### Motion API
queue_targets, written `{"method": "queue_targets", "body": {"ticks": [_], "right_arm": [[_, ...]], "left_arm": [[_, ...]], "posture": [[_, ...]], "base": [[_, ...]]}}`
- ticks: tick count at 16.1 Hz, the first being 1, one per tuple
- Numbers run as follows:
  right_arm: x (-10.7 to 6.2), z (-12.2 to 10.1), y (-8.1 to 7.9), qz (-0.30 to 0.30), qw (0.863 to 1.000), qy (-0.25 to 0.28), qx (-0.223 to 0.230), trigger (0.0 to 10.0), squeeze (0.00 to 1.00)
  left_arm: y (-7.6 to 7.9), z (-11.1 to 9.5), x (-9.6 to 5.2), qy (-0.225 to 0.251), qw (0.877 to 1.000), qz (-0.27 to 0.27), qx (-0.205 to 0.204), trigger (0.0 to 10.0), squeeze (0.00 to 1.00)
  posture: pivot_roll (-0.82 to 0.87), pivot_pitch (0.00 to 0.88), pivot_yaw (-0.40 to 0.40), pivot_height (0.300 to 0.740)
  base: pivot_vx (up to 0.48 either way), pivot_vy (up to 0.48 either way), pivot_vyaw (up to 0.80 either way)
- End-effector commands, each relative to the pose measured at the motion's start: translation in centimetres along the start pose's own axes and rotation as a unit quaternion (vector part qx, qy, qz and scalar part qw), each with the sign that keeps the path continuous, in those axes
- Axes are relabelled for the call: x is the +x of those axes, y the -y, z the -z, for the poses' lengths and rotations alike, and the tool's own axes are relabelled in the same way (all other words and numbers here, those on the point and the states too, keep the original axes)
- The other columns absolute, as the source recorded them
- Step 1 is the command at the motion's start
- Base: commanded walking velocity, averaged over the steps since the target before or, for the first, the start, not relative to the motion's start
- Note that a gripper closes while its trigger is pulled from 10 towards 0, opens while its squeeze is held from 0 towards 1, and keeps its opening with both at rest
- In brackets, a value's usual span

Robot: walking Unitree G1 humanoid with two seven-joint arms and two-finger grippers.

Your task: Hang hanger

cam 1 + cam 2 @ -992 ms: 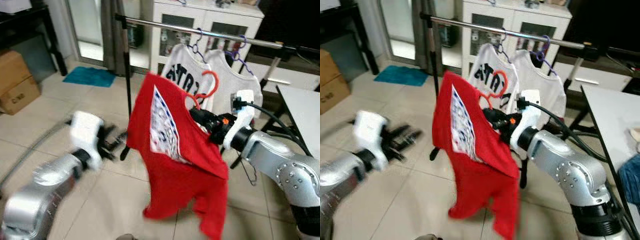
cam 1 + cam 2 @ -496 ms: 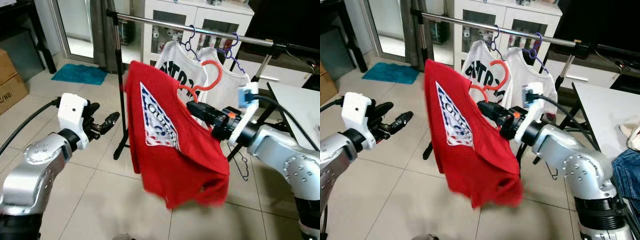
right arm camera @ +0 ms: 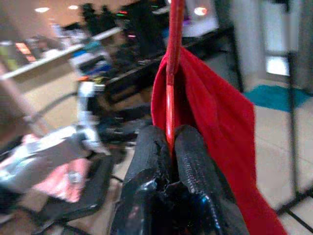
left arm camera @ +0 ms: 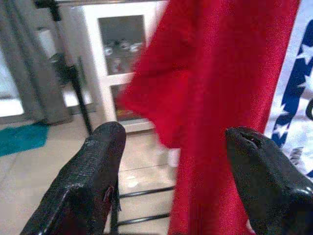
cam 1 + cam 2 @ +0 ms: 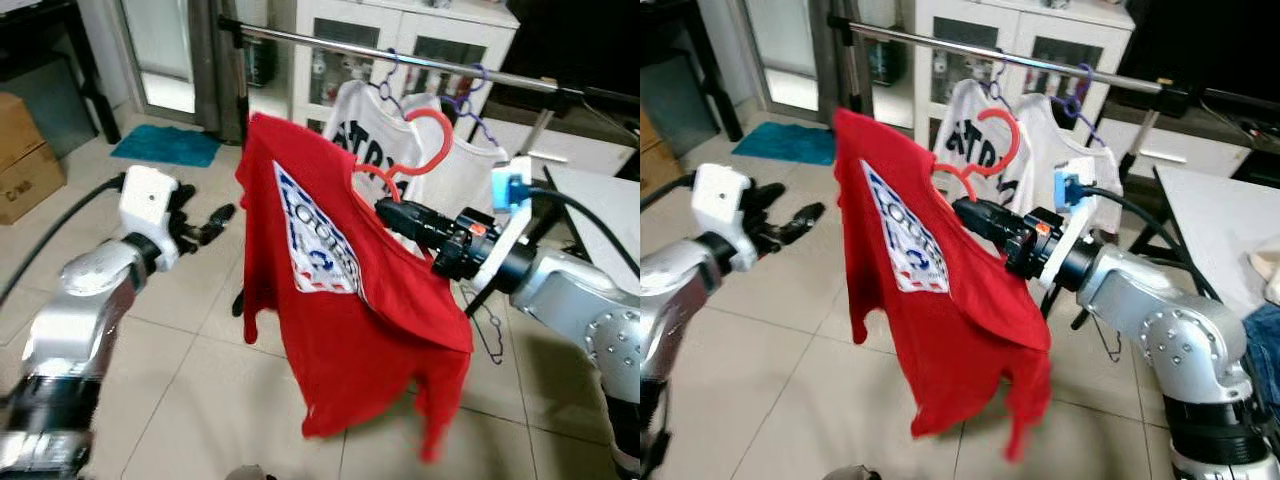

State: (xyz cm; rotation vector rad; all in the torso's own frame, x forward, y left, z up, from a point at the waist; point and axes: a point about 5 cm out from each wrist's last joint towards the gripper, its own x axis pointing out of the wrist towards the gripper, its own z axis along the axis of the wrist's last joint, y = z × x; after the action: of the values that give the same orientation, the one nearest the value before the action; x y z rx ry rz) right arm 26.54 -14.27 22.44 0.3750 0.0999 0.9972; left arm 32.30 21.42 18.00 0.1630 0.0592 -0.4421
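The right gripper is clamped on the red hanger, its two black fingers pressed together on the hanger's thin red bar, as the right wrist view confirms. The hanger is held in the air in front of the clothes rail, its hook raised to about the height of the white shirts but below the bar and not resting on it. A red T-shirt with a white, blue and red printed panel hangs from the hanger, with the right gripper at its neck opening, its hem clear of the tiled floor. The left gripper is held out just beside the shirt's left edge, fingers spread wide and holding nothing; in the left wrist view the red fabric lies between and beyond the two fingertips, without visible contact. Beyond the shirt, two white shirts hang side by side on purple hangers from the rail. Farther back stand a white cabinet, a teal mat on the floor, and a cardboard box at the left.
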Motion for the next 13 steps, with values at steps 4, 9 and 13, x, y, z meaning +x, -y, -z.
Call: {"method": "queue_targets", "body": {"ticks": [4,9,13], "right_arm": [[0.1,1.2,0.9,0.078,0.960,-0.138,-0.231,10.0,0.00],[0.4,0.8,3.0,0.216,0.911,-0.138,-0.323,10.0,0.00],[1.4,3.3,2.0,0.159,0.924,-0.153,-0.311,10.0,0.00]], "left_arm": [[0.8,-0.4,1.3,0.003,0.999,0.036,0.026,10.0,0.00],[1.9,0.1,0.3,0.003,0.998,0.052,0.034,10.0,0.00],[3.6,0.2,-0.6,0.002,0.997,0.074,0.029,10.0,0.00]], "posture": [[0.04,0.000,-0.024,0.740],[0.05,0.000,-0.029,0.740],[0.06,0.000,-0.036,0.740]], "base": [[0.000,0.000,0.00],[0.000,0.000,0.00],[0.000,0.000,0.00]]}}
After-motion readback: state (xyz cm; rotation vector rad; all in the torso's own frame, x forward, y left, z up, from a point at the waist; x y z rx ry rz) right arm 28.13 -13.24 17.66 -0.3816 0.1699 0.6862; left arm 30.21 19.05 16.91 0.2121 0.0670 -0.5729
